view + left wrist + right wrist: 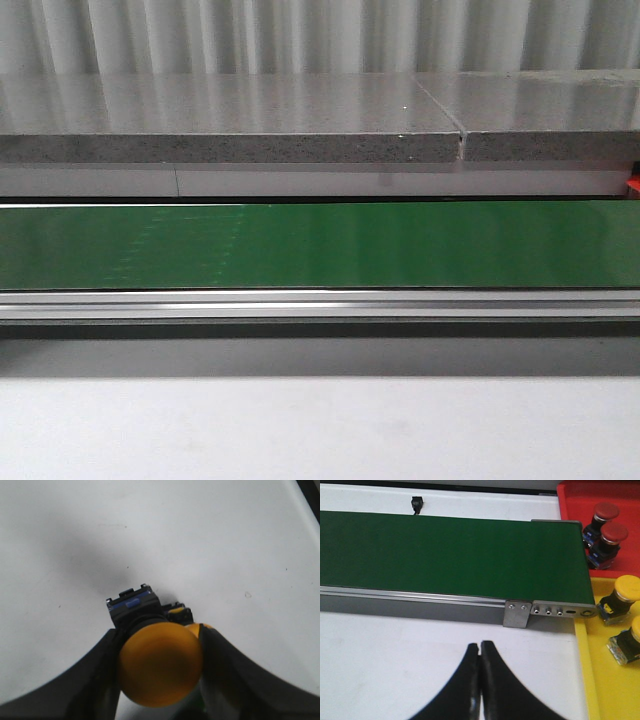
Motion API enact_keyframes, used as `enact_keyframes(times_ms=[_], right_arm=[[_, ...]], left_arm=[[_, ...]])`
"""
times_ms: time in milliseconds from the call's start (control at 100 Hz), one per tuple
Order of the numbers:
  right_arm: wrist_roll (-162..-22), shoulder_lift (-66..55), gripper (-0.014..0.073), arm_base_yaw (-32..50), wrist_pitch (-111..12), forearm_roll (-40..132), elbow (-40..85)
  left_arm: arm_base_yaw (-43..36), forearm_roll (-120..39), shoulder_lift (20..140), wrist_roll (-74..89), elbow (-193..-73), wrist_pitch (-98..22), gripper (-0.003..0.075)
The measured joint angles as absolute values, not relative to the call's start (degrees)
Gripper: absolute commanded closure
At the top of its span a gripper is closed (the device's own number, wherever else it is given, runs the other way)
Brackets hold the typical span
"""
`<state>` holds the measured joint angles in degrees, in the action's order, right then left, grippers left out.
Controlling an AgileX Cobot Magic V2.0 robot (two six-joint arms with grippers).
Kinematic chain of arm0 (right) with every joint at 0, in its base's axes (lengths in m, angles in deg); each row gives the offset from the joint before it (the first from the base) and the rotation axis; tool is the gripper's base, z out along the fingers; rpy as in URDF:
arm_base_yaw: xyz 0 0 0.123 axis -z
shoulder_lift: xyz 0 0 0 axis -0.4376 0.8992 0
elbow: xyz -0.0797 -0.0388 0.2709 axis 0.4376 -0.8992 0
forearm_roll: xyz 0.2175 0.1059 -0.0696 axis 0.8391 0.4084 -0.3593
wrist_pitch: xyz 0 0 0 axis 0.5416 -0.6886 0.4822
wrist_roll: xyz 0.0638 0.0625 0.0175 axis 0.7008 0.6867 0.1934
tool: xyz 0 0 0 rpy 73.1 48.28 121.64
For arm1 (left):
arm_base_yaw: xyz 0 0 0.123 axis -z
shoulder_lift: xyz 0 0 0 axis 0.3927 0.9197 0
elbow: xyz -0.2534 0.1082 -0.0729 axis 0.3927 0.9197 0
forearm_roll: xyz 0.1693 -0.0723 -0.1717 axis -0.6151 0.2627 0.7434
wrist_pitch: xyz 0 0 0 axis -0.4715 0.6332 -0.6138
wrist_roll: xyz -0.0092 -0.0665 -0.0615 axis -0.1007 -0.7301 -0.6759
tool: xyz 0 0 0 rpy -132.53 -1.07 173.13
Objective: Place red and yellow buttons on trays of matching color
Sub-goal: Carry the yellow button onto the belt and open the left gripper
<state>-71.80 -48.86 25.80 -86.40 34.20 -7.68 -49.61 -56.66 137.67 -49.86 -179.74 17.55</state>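
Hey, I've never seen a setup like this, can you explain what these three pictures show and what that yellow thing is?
This is a two-armed robot sorting push buttons by color. The front view looks forward over a white table at a green conveyor belt; no arm shows there. The other two pictures come from cameras on each wrist. The left gripper has its jaws closed on a yellow button. The right gripper is shut and empty, above the table near the belt's end. Beside that end sit a red tray holding two red buttons and a yellow tray holding two yellow ones.
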Motion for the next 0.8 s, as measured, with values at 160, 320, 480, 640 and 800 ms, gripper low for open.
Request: enact_keyframes(times_ms=[160, 320, 480, 640, 800], right_arm=[[-71.8, -48.9, 0.0662, 25.8, -86.4, 34.2, -7.7], [-71.8, -48.9, 0.0662, 25.8, -86.4, 34.2, -7.7], [-71.8, -48.9, 0.0662, 25.8, -86.4, 34.2, -7.7], [-71.8, -48.9, 0.0662, 25.8, -86.4, 34.2, -7.7], [-71.8, -48.9, 0.0662, 25.8, -86.4, 34.2, -7.7]], left_arm=[[-49.6, -60.9, 131.5, -48.6, -179.7, 19.9, 0.0523], [-49.6, -60.9, 125.0, -46.0, -178.8, 20.3, 0.0523], [-49.6, -57.4, 118.9, -44.2, -173.2, 20.6, 0.0523], [-49.6, -55.3, 115.2, -42.9, -163.7, 20.7, 0.0523], [-47.9, -55.3, 112.8, -41.9, -156.6, 20.0, 0.0523]])
